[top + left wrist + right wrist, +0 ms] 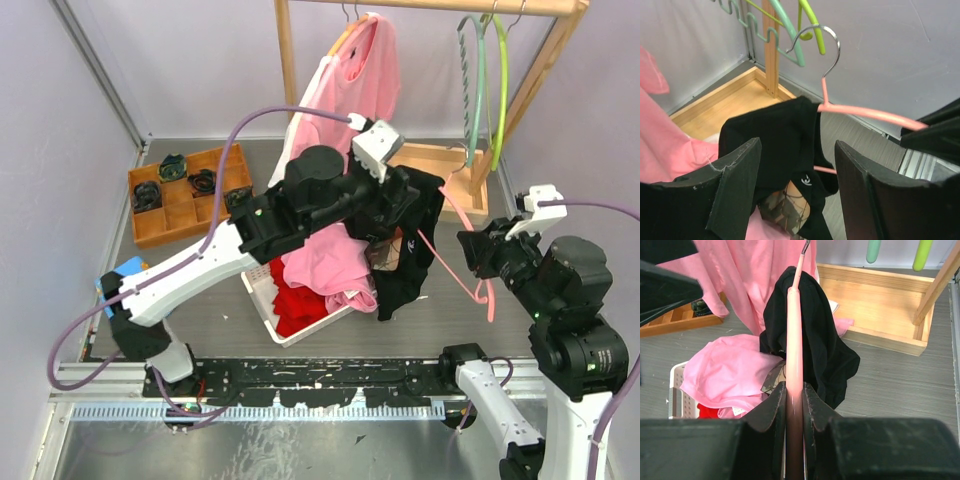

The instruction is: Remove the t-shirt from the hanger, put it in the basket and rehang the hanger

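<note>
A black t-shirt (410, 250) hangs bunched on one arm of a pink hanger (462, 272), held in mid-air over the table. My right gripper (487, 258) is shut on the hanger's bar (794, 365); the shirt (815, 335) drapes just past its fingertips. My left gripper (400, 205) is open, its fingers (740, 175) either side of the shirt's lower folds (785, 145), not closed on them. The hanger's metal hook (822, 42) is free in the air in the left wrist view.
A white basket (262, 300) with pink and red clothes sits under the left arm. A wooden rack (430, 8) at the back holds a pink shirt (345, 90) and green hangers (490, 80). An orange tray (185, 195) stands at left.
</note>
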